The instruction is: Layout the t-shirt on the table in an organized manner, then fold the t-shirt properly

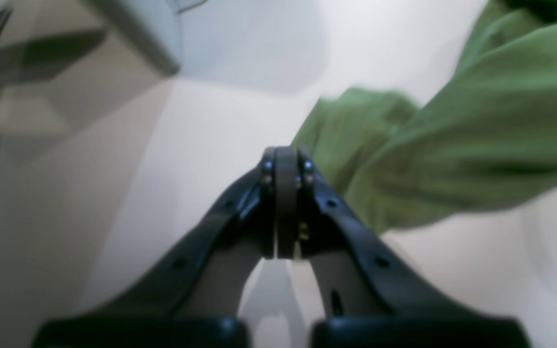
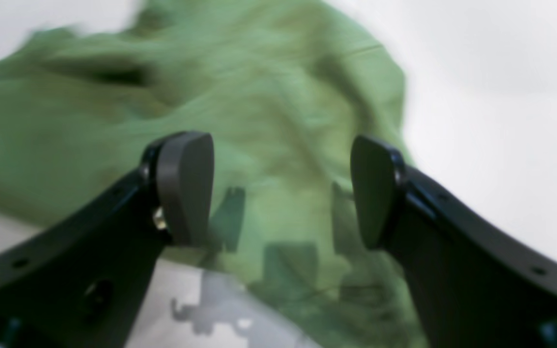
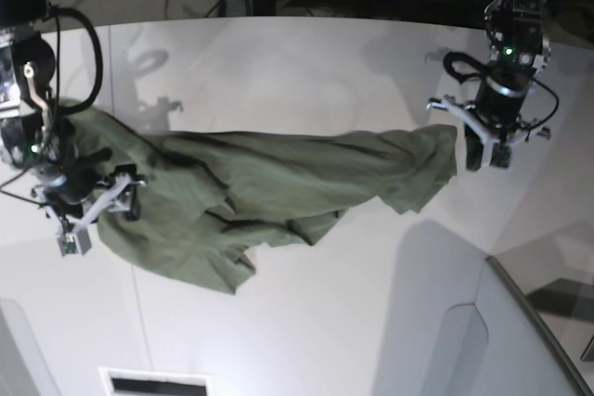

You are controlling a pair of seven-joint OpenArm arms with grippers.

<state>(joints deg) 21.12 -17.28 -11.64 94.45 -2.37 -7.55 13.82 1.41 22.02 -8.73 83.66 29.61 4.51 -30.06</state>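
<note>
The t-shirt (image 3: 269,192) stretches across the middle of the base view, on and over the white table (image 3: 306,62). It runs from the left edge of the frame to the upper right, rumpled and creased, with a loose flap hanging toward the lower centre.

The left gripper (image 3: 461,139) sits at the upper right of the base view, just to the right of the shirt's right end. In the left wrist view its pads (image 1: 285,203) are pressed flat together with no gap. The green cloth (image 1: 452,145) fills the right side of that frame, just behind and beside the jaws; no fabric is pinched between them.

The right gripper (image 3: 102,206) is at the left of the base view, over the shirt's left end. In the right wrist view its two fingers (image 2: 184,186) stand well apart with nothing between them, and the blurred green shirt (image 2: 269,106) lies beneath, covering most of that frame, with the fingers' shadows falling on it.
</note>
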